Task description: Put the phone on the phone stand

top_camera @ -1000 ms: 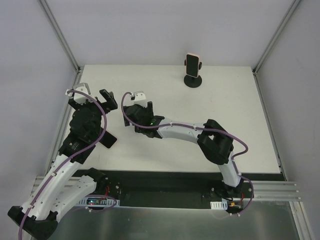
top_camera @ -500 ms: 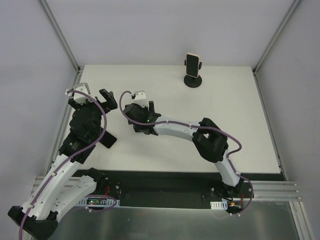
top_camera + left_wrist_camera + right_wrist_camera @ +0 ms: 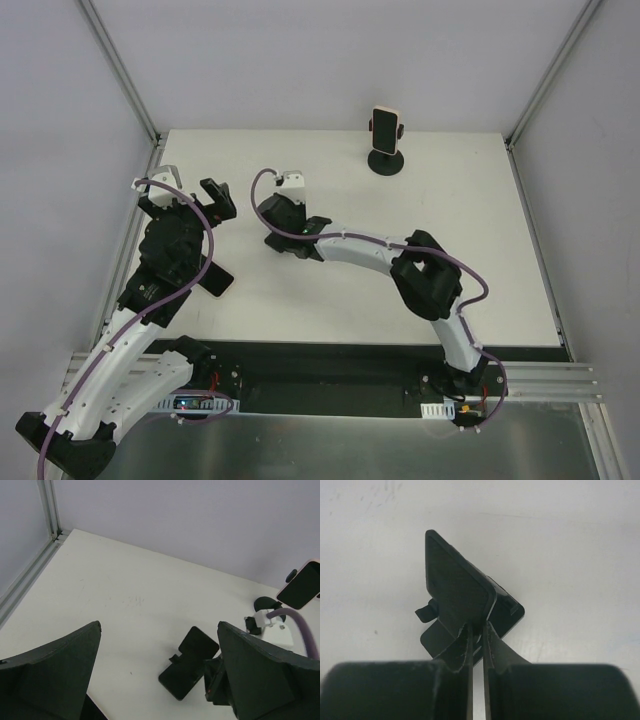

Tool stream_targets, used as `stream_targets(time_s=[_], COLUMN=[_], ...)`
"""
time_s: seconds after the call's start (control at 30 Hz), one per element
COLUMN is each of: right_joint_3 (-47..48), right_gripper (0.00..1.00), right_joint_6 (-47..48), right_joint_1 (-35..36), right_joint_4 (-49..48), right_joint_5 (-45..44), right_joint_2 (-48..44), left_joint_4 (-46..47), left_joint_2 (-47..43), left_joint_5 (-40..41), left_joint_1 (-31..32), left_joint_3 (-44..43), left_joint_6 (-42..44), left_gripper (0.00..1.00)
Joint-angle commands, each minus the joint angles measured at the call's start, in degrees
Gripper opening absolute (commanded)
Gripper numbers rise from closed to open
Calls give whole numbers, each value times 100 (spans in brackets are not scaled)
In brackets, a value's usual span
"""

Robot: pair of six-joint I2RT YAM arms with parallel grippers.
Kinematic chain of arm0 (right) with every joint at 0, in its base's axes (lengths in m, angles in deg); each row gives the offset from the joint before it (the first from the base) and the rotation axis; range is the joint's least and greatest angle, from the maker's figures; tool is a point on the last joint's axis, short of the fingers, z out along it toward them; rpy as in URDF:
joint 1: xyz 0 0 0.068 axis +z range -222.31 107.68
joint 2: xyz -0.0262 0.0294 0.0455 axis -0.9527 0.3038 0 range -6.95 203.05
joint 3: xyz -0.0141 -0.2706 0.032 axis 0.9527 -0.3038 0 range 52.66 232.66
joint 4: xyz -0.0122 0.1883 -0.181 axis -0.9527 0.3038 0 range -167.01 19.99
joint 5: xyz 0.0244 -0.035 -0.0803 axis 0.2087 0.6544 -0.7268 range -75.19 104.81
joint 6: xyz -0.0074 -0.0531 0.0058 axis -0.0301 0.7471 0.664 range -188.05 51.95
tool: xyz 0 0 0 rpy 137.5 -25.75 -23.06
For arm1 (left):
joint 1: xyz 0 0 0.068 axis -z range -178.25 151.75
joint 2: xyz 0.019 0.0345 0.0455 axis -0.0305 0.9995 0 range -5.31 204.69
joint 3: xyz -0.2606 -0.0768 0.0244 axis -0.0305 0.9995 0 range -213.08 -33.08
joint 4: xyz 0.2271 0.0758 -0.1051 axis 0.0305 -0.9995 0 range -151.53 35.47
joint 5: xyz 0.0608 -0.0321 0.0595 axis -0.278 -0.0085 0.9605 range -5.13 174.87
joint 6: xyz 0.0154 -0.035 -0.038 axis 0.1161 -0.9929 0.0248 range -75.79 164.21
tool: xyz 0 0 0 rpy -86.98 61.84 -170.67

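A phone (image 3: 384, 124) with a pink edge and dark screen stands upright in a black round-footed holder (image 3: 386, 162) at the back of the table; it also shows in the left wrist view as the phone (image 3: 302, 585). A black folding phone stand (image 3: 192, 662) lies left of the middle, one flap (image 3: 457, 587) tilted up from its base plate (image 3: 507, 615). My right gripper (image 3: 476, 625) is shut on the lower edge of that flap and covers the stand from above, where the right gripper (image 3: 274, 220) shows. My left gripper (image 3: 183, 195) hangs open to the left of it, holding nothing.
A flat black rectangle (image 3: 210, 281) shows beside my left arm; I cannot tell whether it lies on the table or belongs to the arm. Grey walls with metal posts (image 3: 120, 70) close the table at the back and sides. The white table (image 3: 480, 230) has a black front edge.
My right gripper has gone from open to shut on the folding stand's flap, and that arm has shifted slightly toward the back. The left arm has not moved.
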Motion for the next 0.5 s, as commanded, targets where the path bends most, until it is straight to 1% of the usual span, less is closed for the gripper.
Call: stream_targets(time_s=[0.0,0.07,0.1,0.13,0.23,0.27,0.3,0.37,0.4,0.43,0.47], right_joint_3=[-912,-1380,-1817,-2074,-2846,-2989,-3121,-3402,-3569,-3762,-4199], right_gripper=[1,1,1,1,1,1,1,1,1,1,1], right_joint_6=[58,180,286,391,761,918,1259,1446,1534,1587,1736], right_joint_1=[-743,-981,-1209,-1307,-1588,-1667,-1886,-2089,-2334,-2458,-2590], right_joint_4=[241,-101,-277,-713,-1506,-1718,-1920,-2123,-2289,-2778,-3062], right_joint_5=[-576,-585,-411,-278,82,292,773,1092,1642,1874,2068], right_joint_2=[-899,-1208,-1488,-1622,-2114,-2202,-2334,-2457,-2623,-2712,-2809], left_joint_4=[260,260,260,260,269,261,260,269,261,260,260], left_joint_2=[-35,-44,-44,-61,-35,-18,0,26,53,62,70], left_joint_5=[-149,-219,-254,-281,-351,-360,-395,-448,-457,-491,-518], left_joint_1=[-64,-64,-64,-64,-73,-73,-73,-73,-73,-73,-73], left_joint_3=[3,11,3,11,11,3,-6,-6,-6,3,3], left_joint_6=[-94,-120,-129,-146,-138,-129,-129,-94,-103,-111,-120], left_gripper=[98,98,98,98,98,97,97,96,96,96,96])
